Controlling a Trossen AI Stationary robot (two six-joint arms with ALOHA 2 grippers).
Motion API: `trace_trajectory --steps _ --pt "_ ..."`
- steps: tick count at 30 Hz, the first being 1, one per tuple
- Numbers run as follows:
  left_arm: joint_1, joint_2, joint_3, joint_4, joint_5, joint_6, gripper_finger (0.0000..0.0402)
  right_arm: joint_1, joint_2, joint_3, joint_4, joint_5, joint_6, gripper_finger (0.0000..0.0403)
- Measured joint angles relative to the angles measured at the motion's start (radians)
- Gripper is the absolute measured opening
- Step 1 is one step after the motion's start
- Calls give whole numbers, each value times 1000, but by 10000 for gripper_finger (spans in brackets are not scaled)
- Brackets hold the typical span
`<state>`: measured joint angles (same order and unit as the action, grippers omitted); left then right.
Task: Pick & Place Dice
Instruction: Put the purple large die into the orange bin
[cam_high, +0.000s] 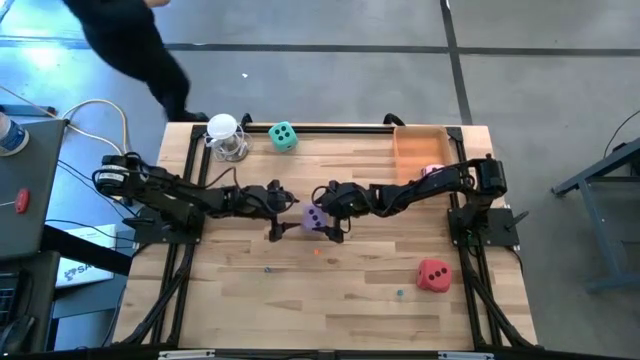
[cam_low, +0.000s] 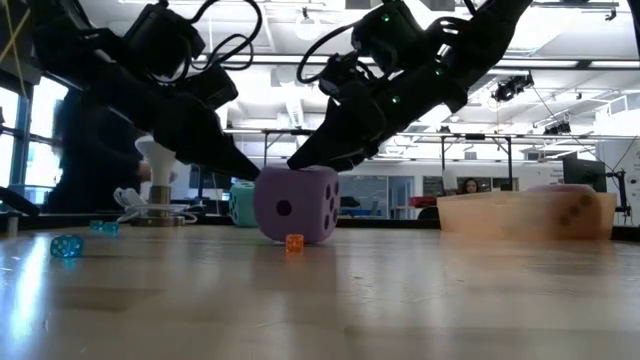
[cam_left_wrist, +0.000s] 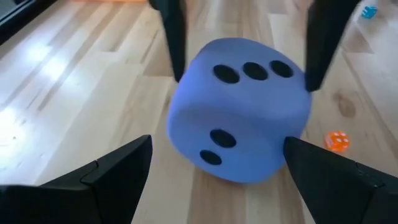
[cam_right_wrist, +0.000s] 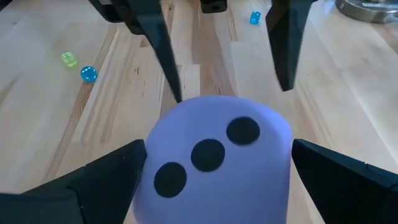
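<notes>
Because both arms meet mid-worktop, we see the purple die resting on the wood between the left gripper and right gripper. Both stand spread, neither clamped; we judge a pickup pending.

Wooden table carries purple die, red die, green die.

Large open lab: concrete floor, ceiling pipes and strip lights, glazed partitions behind wooden table.
</notes>
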<state>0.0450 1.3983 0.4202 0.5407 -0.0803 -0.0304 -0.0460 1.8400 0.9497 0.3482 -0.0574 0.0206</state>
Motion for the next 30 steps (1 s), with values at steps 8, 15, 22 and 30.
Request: trace_trajectory --steps 8,15,22,30 --pt "12 0 0 2 3 -13 353 0 0 0 -2 5 25 398" --pt "12 0 0 18 4 -26 353 0 0 0 -3 3 39 398" --pt "11 0 0 21 6 -49 353 0 2 -1 16 30 25 398" --pt "-7 0 0 33 133 -41 353 0 2 -1 22 78 12 398"
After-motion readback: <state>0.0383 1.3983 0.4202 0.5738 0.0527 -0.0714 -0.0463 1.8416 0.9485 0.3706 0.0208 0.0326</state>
